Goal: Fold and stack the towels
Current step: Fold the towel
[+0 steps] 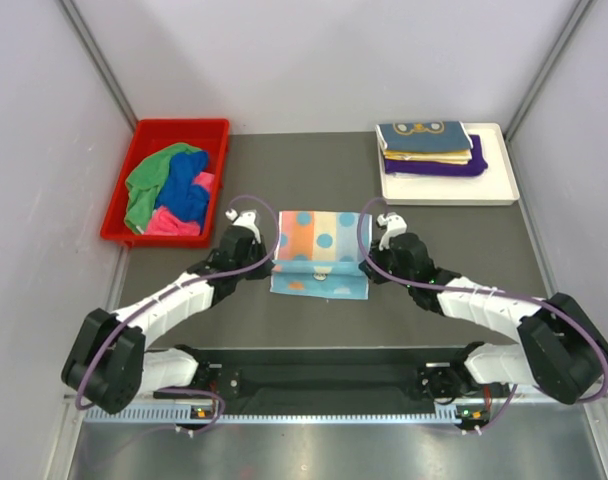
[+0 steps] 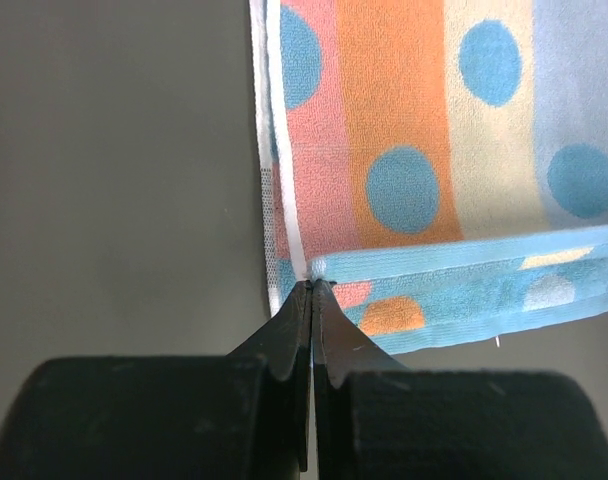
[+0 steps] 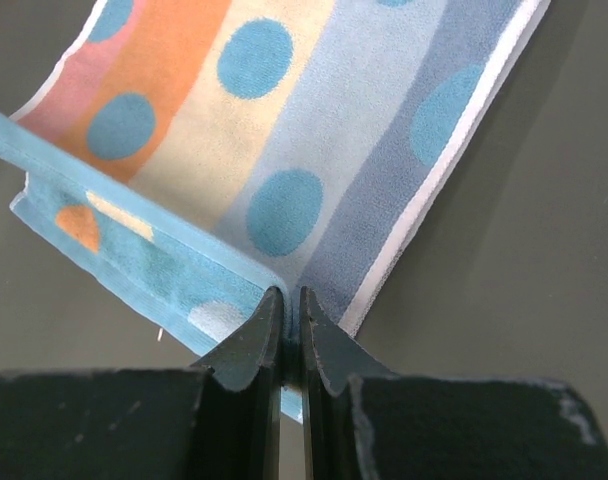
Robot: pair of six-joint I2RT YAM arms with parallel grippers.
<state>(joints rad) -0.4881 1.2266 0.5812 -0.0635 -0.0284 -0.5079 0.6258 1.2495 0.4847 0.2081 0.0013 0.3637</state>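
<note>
A striped orange-pink towel with teal dots lies on the dark table between my two arms. Its near edge is turned up, so the light blue underside shows as a strip along the front. My left gripper is shut on the towel's near left corner. My right gripper is shut on the near right corner. The striped face spreads away from both sets of jaws. More towels, green, royal blue and pink, lie crumpled in a bin.
The red bin stands at the back left. A white tray at the back right holds a folded stack with a navy, yellow-patterned towel on top and a purple one below. Grey walls close in on both sides.
</note>
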